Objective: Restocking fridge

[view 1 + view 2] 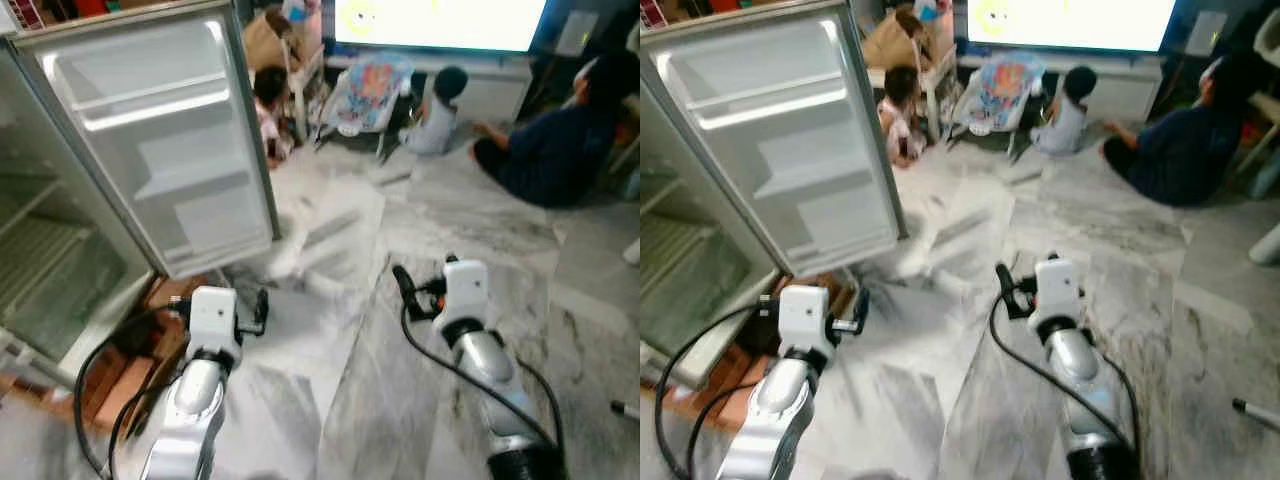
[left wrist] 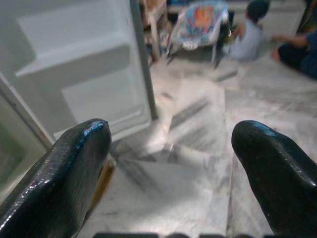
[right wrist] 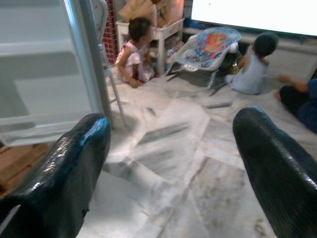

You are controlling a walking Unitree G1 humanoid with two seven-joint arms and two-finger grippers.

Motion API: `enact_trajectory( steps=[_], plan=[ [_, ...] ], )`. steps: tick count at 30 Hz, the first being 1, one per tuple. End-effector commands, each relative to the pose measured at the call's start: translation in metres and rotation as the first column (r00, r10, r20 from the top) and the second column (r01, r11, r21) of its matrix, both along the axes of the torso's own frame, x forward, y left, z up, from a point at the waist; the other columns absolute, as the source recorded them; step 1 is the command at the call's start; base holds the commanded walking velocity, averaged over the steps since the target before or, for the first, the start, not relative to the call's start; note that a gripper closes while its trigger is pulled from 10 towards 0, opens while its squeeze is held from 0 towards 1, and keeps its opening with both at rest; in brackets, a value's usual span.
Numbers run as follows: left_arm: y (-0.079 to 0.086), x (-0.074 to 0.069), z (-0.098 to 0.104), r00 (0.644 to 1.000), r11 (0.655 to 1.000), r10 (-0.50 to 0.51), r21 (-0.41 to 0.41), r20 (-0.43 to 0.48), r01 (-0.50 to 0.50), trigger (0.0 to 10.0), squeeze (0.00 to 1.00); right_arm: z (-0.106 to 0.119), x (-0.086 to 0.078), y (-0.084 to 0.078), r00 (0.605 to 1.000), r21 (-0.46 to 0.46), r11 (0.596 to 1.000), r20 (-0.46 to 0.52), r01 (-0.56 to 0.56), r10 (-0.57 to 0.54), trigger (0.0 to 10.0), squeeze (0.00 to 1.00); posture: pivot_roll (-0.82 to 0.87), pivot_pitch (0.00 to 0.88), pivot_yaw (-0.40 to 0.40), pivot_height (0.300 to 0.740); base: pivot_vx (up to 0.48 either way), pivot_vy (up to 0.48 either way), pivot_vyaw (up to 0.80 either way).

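head views downward, wrist views forward (sharing fridge door [image 1: 165, 140])

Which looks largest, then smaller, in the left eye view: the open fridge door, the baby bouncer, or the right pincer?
1. Fridge door, clearly the largest.
2. Baby bouncer.
3. Right pincer, the smallest.
The bouncer stands farther from the camera, so its true size may be underrated.

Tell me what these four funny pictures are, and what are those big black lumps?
They come from a walking robot's cameras. Two sit in its head, looking down at its silver arms. Two sit on its wrists; the black lumps are the fingers of each hand, seen close up. The left hand and the right hand are both open and hold nothing. Ahead on the left stands a white fridge with its door swung open, its door shelves bare. The grey marble floor lies below. People sit further back.
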State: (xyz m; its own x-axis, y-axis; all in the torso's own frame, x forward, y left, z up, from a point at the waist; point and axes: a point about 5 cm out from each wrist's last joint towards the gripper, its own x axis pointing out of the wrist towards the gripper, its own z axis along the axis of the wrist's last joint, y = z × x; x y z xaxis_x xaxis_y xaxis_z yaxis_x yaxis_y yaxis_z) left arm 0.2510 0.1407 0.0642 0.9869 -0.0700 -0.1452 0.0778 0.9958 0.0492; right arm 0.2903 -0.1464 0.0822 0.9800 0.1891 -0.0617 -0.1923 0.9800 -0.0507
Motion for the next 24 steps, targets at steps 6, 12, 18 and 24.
enact_trajectory(
  steps=[6,12,18,24],
  plan=[
    [-0.004,0.006,0.006,0.999,1.000,-0.025,-0.014,0.021,0.025,10.0,0.00,-0.006,-0.003,-0.003,1.000,-0.009,1.000,-0.020,0.019,-0.020,10.0,0.00,-0.05,0.064,0.064,0.740,0.480,0.000,0.00],
    [-0.002,0.010,0.006,1.000,1.000,-0.020,-0.010,0.024,0.020,10.0,0.00,-0.006,-0.002,-0.007,0.999,-0.029,0.999,-0.023,0.027,-0.028,10.0,0.00,-0.06,0.056,0.064,0.740,0.480,0.000,-0.16],
    [-0.001,0.011,0.004,1.000,1.000,0.009,-0.007,0.020,-0.008,10.0,0.00,-0.005,0.000,-0.008,1.000,-0.036,0.999,-0.016,0.015,-0.016,10.0,0.00,-0.04,0.047,0.037,0.740,0.292,0.000,-0.34],
    [0.008,0.006,0.003,0.997,0.998,0.069,0.009,0.025,-0.069,10.0,0.00,-0.006,0.003,-0.001,0.999,-0.043,0.998,-0.028,-0.042,0.040,10.0,0.00,0.00,0.042,-0.022,0.740,0.000,0.000,0.00]
  ],
)
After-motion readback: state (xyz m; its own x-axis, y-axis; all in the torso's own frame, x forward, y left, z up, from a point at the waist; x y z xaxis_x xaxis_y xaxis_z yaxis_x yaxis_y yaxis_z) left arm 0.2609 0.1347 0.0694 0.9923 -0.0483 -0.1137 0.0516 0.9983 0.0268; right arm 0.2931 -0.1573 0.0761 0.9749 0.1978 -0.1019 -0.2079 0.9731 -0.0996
